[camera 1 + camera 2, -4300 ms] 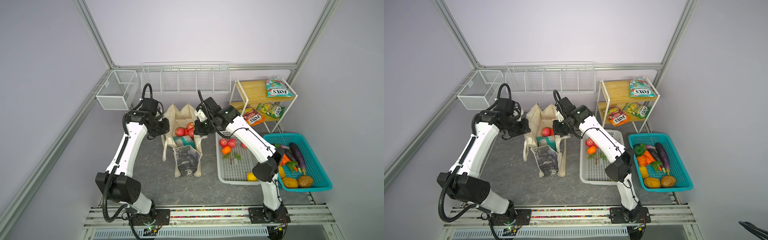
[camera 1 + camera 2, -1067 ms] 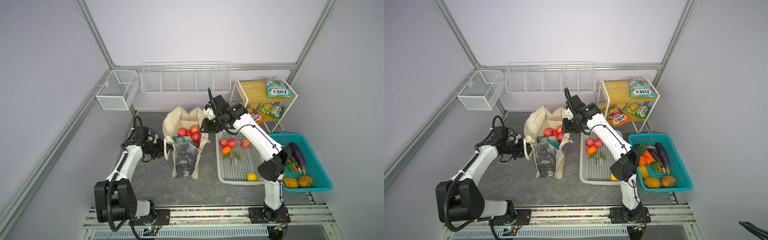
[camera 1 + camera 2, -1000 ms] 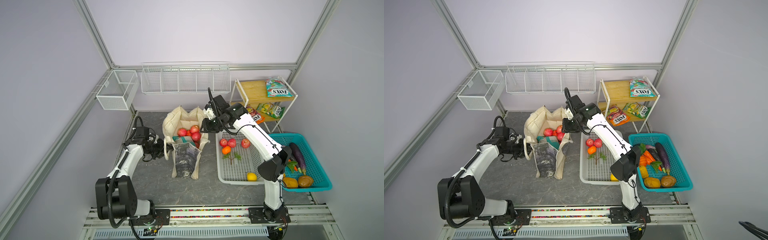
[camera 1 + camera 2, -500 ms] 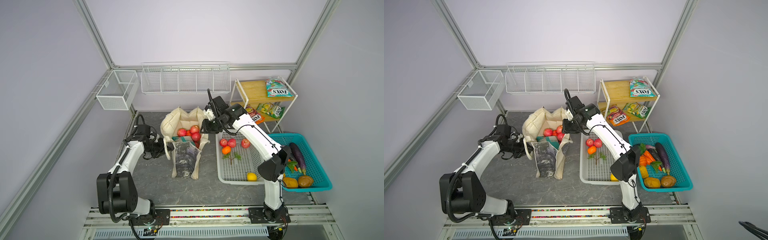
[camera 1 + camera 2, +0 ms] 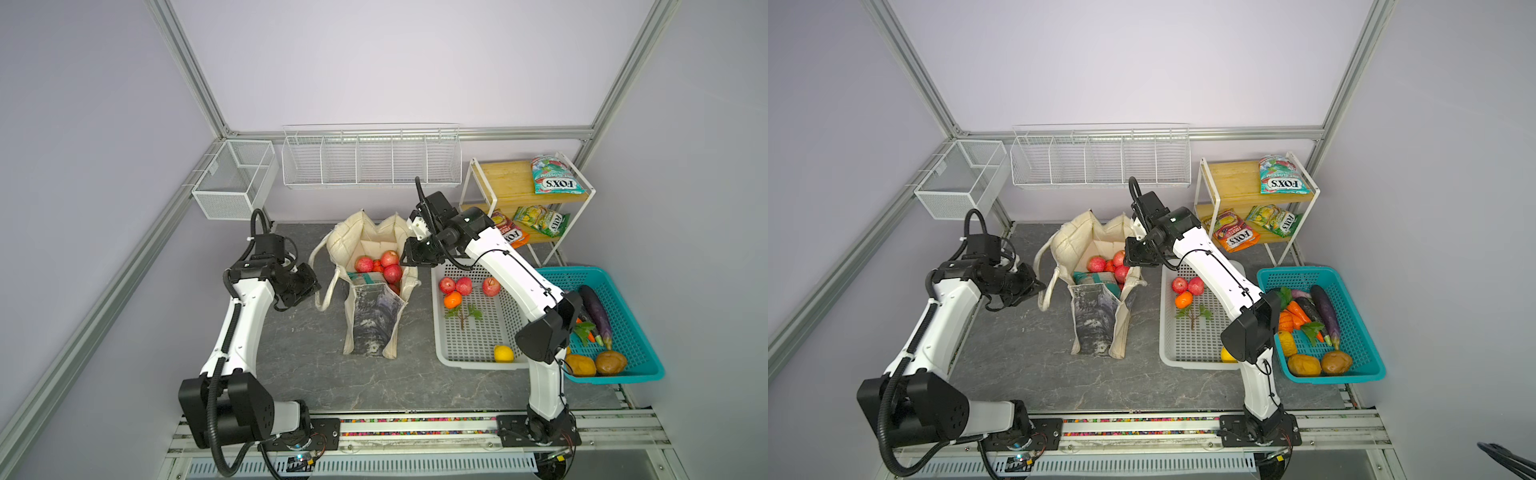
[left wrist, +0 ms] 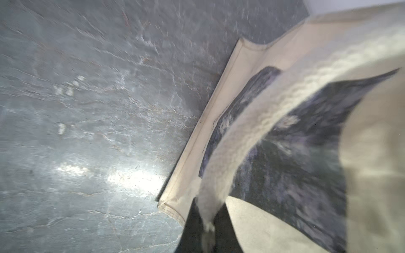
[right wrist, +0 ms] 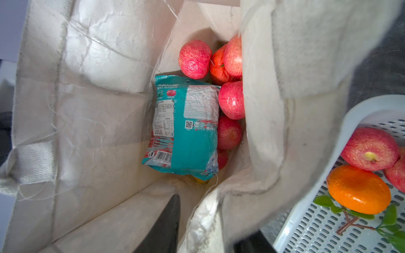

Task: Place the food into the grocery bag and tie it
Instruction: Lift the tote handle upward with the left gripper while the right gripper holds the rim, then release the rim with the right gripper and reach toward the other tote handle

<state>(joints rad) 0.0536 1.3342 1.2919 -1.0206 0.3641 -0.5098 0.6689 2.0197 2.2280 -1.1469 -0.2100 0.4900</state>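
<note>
Grocery bag [image 5: 372, 316] stands open mid-table on the grey tabletop [image 5: 291, 365], printed panel facing the robot's base. The white basket [image 5: 441, 345] is just beside it on the right.

Both top views give the whole layout but hide the fingertips. They put the left gripper [image 5: 312, 286] at the bag's left side and the right gripper [image 5: 409, 258] at its right rim.

The fingertips show only in the wrist views:
- **Left wrist view (blurred):** the dark fingers [image 6: 192, 221] are pinched tight on the cream handle [image 6: 252, 122], w/ the strap running out from btwn them.
- **Right wrist view:** one finger [image 7: 162, 225] is inside the bag and the other outside, w/ bunched cloth of the side wall btwn them.

The right wrist view also looks straight into the bag. The FOX'S packet [image 7: 186, 127] lies back side up, barcode showing. Apples [image 7: 194, 59] are stacked along the wall next to it. A bit of yellow peeks from under the packet's barcode end. The top views show only a teal strip of that packet & approx three apples.

Loose apples [image 5: 447, 284] and an orange [image 7: 359, 190] lie in the white basket, outside the bag.
</note>
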